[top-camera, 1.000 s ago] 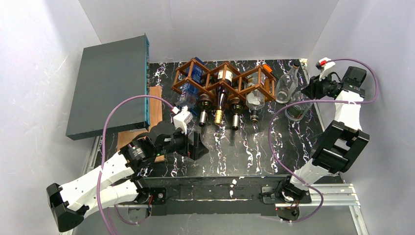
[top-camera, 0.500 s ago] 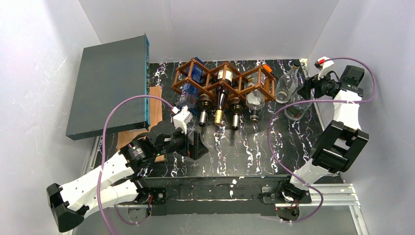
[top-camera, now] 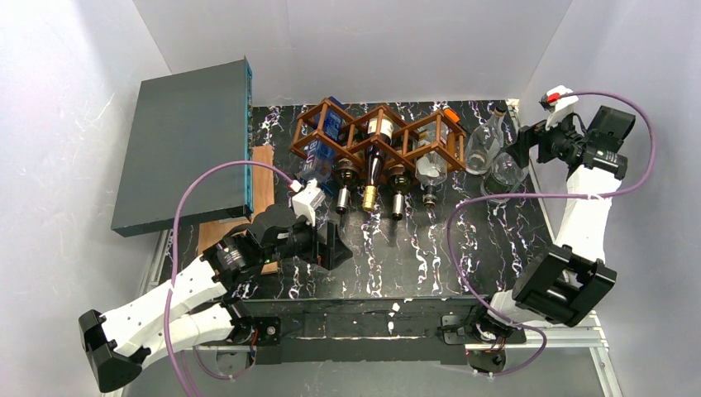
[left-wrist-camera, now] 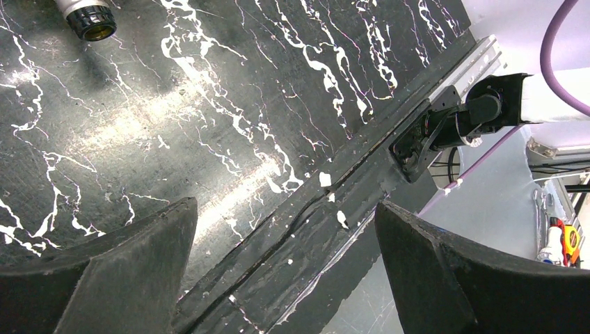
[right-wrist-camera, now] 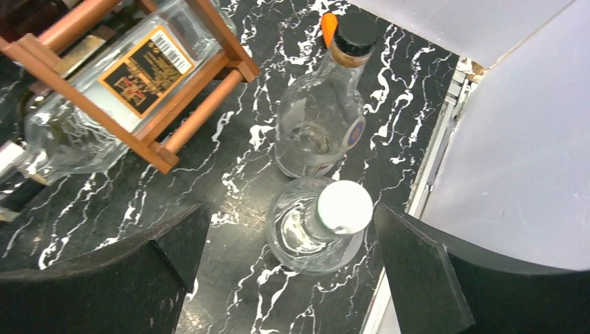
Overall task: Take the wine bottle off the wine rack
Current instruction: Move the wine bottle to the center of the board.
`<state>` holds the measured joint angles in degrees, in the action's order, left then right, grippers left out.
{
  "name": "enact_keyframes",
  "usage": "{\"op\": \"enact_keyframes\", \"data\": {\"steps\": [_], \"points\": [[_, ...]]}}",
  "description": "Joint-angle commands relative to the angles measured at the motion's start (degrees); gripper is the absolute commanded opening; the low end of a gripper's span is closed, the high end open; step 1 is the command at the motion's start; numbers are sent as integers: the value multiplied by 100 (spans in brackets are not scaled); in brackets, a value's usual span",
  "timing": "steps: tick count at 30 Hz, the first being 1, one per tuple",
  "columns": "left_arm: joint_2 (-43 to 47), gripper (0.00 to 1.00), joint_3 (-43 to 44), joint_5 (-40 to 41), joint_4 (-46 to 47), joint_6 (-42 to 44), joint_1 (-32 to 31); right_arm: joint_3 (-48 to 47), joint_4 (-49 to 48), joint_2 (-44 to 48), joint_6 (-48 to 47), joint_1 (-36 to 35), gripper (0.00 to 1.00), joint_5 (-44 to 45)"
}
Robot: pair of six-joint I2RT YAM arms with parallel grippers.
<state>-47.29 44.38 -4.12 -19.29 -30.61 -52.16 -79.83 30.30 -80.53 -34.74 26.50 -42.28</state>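
The brown wooden wine rack (top-camera: 376, 132) stands at the back of the black marble table (top-camera: 413, 248), with several bottles lying in its cells, among them a dark wine bottle (top-camera: 374, 165) with a gold neck. In the right wrist view a rack corner (right-wrist-camera: 149, 122) holds a clear labelled bottle (right-wrist-camera: 118, 87). A clear bottle with a white cap (right-wrist-camera: 327, 223) stands upright on the table, off the rack. My right gripper (right-wrist-camera: 291, 219) hovers open above it, touching nothing, at the far right (top-camera: 523, 142). My left gripper (top-camera: 337, 248) is open and empty over the table's front (left-wrist-camera: 285, 209).
A second clear bottle (right-wrist-camera: 321, 118) with a black cap stands just behind the white-capped one, close to the right wall. A grey flat box (top-camera: 186, 141) leans at the back left over a wooden board (top-camera: 248, 215). A bottle neck (left-wrist-camera: 87, 17) points toward my left gripper.
My right gripper has opened, let go of the white-capped clear bottle, and lifted up and back to the right. The bottle stays standing. The left arm has not moved.
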Motion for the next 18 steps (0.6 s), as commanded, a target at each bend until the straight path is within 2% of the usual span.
{"op": "enact_keyframes", "data": {"steps": [1,12,18], "points": [[73,98,-43,-62,74,20,52,-156,554,355,84,-15,98,-274],[-75,98,-32,-101,142,-24,85,559,1252,1127,284,-35,99,-1842],[-110,98,-30,-189,228,-50,98,1307,1320,1477,232,-141,98,-2190]]}}
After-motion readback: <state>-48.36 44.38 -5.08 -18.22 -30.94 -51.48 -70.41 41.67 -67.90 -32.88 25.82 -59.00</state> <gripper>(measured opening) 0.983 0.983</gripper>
